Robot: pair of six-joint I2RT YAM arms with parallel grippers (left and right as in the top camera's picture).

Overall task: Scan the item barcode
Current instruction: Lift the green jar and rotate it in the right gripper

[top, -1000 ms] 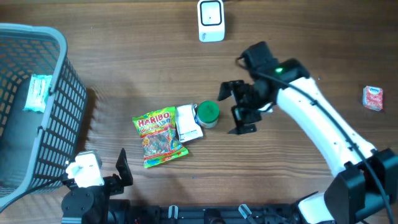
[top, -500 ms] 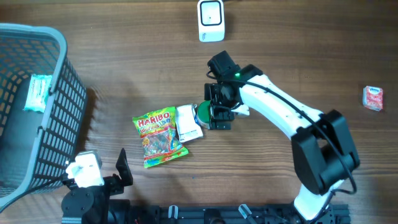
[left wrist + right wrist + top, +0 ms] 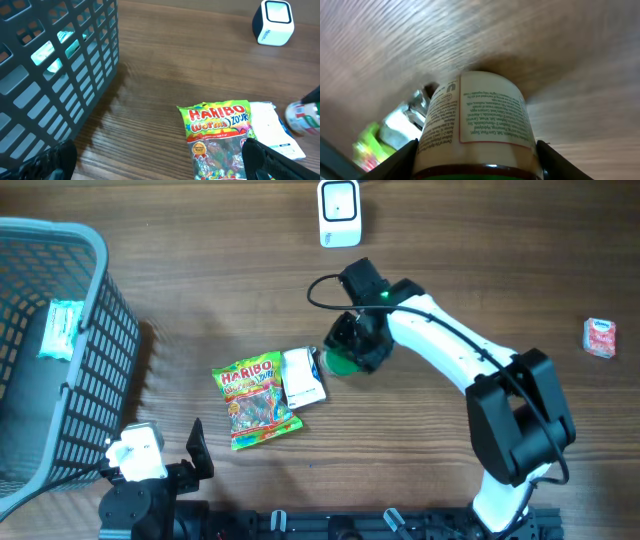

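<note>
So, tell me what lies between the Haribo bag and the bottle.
A white packet lies between the Haribo bag and the bottle, clearest in the overhead view.

Your worktop [image 3: 200, 260] was brown wood, fine-grained and smooth, with a soft sheen. At the left you had a basket [image 3: 100, 330] of grey matt plastic lattice. The sweet bag [image 3: 255, 402] near the middle was glossy, crinkled plastic film. The white packet [image 3: 303, 378] just right of it looked smooth and slightly shiny. The bottle [image 3: 490, 120] wore a pale matt paper label below a green plastic cap. The far scanner [image 3: 340, 212] was smooth white plastic, and the right arm [image 3: 450, 345] had a glossy white shell.
</note>
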